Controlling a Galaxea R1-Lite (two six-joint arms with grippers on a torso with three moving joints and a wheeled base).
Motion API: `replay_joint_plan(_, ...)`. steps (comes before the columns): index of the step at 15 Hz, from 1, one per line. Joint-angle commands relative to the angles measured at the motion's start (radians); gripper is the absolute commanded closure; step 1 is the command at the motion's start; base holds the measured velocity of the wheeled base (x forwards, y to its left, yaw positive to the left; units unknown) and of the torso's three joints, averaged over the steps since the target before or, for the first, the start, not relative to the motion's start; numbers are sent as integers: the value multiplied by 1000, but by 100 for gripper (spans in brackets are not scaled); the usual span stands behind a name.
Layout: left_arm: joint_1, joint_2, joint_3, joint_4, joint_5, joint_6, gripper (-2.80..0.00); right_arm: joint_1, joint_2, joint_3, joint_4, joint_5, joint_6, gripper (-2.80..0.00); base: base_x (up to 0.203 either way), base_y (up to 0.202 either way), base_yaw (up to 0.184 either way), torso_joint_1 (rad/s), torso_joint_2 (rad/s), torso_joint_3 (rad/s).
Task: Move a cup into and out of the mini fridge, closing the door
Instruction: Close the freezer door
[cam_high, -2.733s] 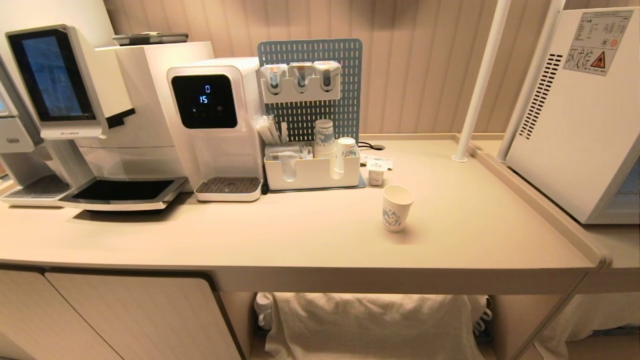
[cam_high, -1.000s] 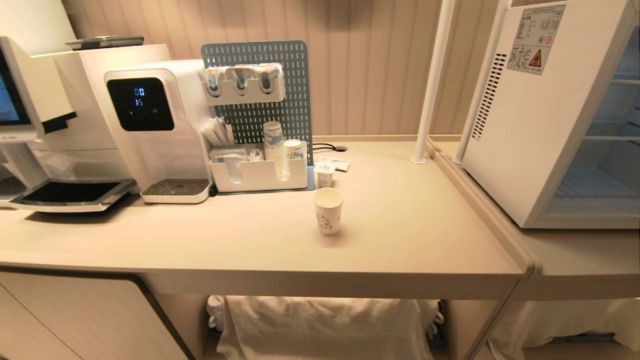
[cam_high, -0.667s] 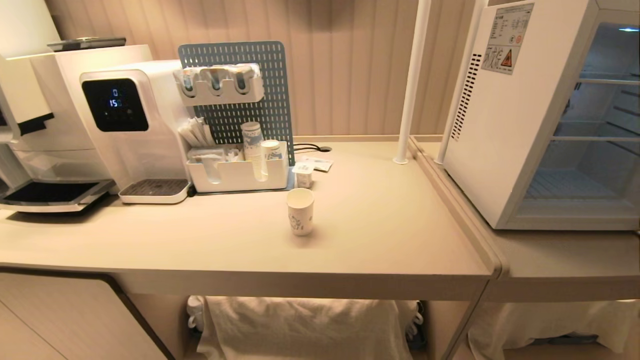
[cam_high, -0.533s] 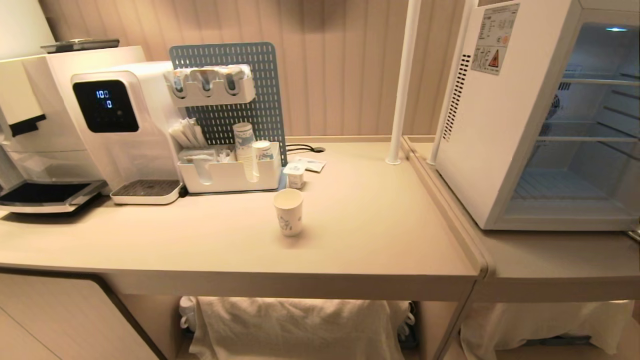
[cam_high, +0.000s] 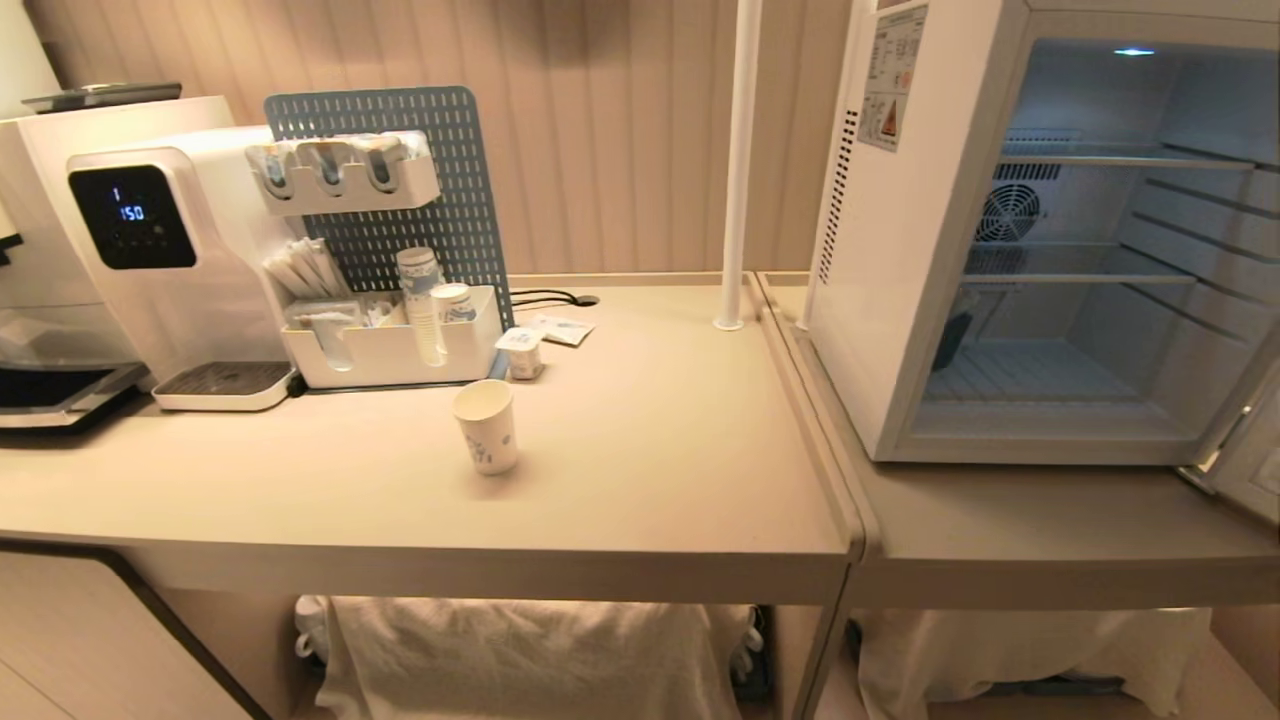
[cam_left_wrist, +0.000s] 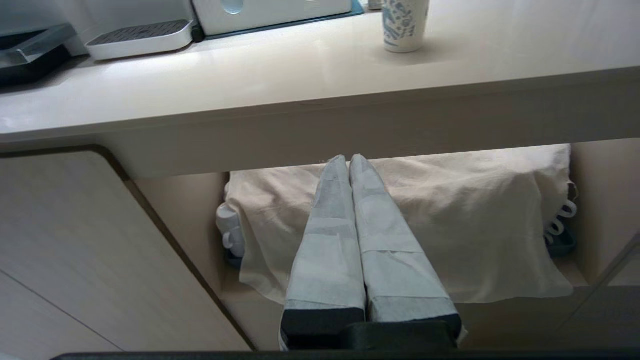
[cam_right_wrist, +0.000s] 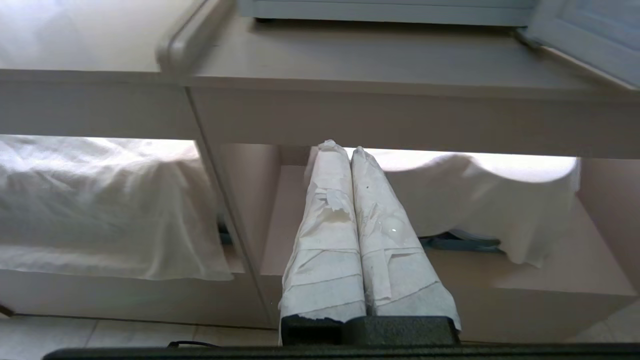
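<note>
One white paper cup (cam_high: 486, 426) stands upright near the middle of the bench (cam_high: 640, 480), in front of a white organiser tray (cam_high: 390, 352). On the lower counter to the right, the mini fridge (cam_high: 900, 250) stands with its door (cam_high: 1245, 460) swung open. Left wrist view: the left gripper (cam_left_wrist: 348, 161) hangs below the bench's front edge, fingers pressed together, empty. Right wrist view: the right gripper (cam_right_wrist: 340, 149) likewise, pressed together below the counter.

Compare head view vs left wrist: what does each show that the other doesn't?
Head only: the fridge with its door swung open, lit and nearly empty inside, plus the water dispenser and cup stack. Left wrist only: the left gripper, shut, below the counter edge before a white cloth. Both: the cup upright on the counter.
</note>
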Motion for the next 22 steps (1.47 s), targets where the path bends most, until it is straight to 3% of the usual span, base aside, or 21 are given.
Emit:
replay_joint_plan(1,0,1,0,0,0,0,0,1,0,0,1,0,0,0,0,-199,-2,-2,0,3)
replay_joint_plan(13,0,0,2,2,0,3,0,1,0,0,1,1,0,0,0,-191,0,3,2,3)
replay_joint_plan(18,0,1,2,2,0,-1,0,1,0,0,1,3,2,0,0,-19,-1,1,1,0)
replay_joint_plan(22,0,1,2,2,0,-3,0,1,0,0,1,3,2,0,-151,1,2,3,0,2)
